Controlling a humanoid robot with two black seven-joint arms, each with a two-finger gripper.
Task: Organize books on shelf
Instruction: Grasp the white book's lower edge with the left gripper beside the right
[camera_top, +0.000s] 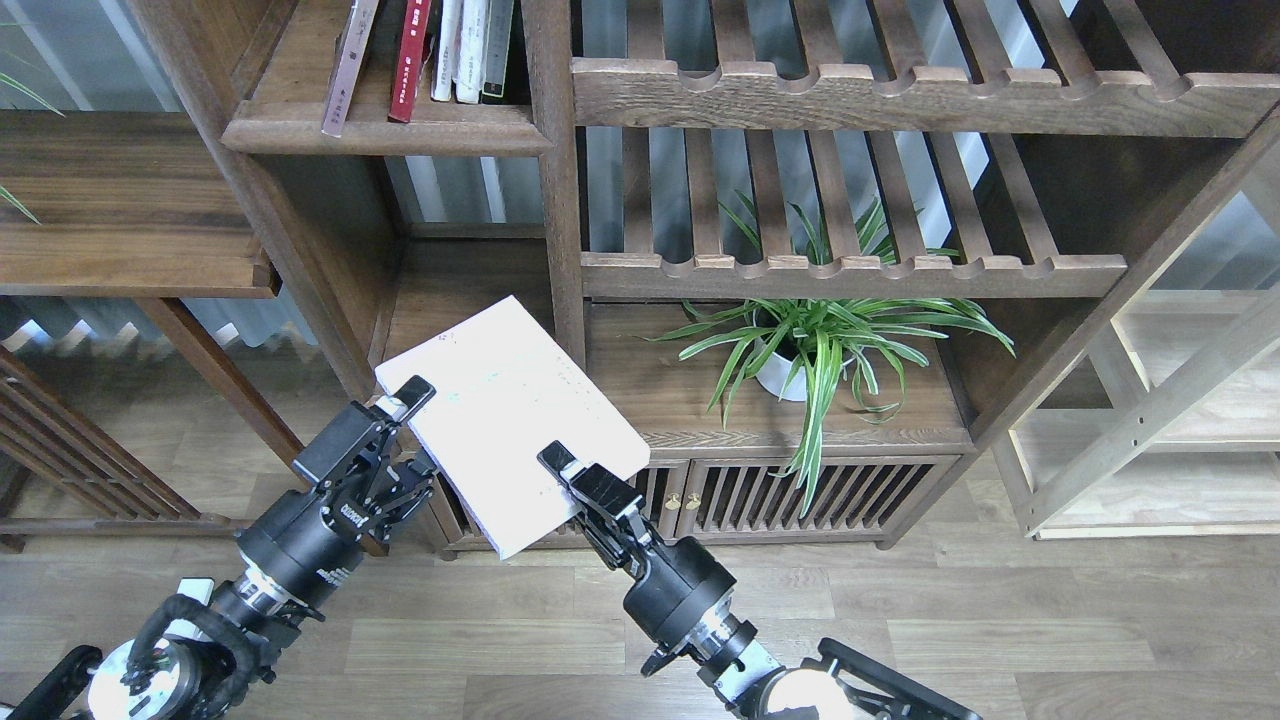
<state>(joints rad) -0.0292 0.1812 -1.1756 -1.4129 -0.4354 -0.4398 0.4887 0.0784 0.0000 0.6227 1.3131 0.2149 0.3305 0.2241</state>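
1. Pale lavender-white book (505, 415) was tilted at centre frame, off the shelf (385, 128).
2. Right gripper (556, 464) was clamped on the book's lower edge.
3. Left gripper (418, 425) was spread apart at the book's left corner, one finger (413, 393) over the cover.
4. Other books (408, 60) stood at upper left on the shelf.

Home-like room: walnut bookcase (560, 200), potted plant (810, 340), plank floor (1000, 620)
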